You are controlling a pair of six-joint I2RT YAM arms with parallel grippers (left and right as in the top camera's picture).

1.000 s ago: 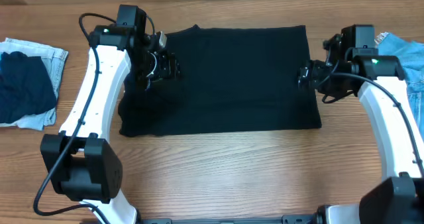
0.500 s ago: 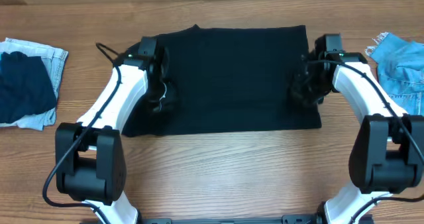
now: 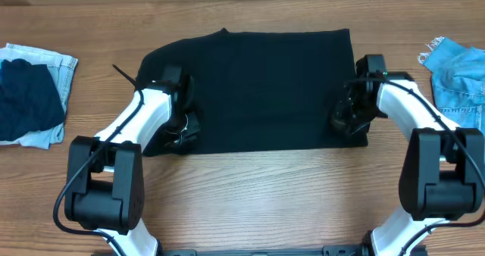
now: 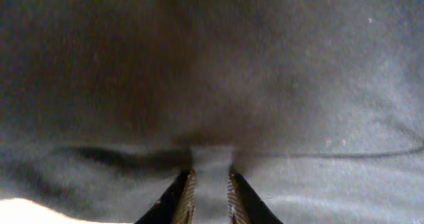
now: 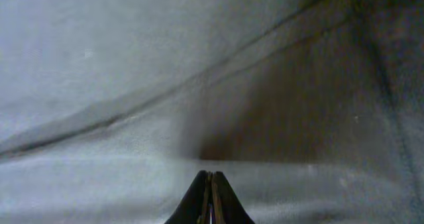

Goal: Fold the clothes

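Left arm: smooth white shell, round black joints, big black block at bottom end. Thin black cable sticks out near top. Right arm: same white and black, with black wire along white part. Left gripper: black pointy fingers, grey bumpy pads inside. Right gripper: black fingers, thin pointy tips.

No text, label, brand, number or sign can be read anywhere in these views
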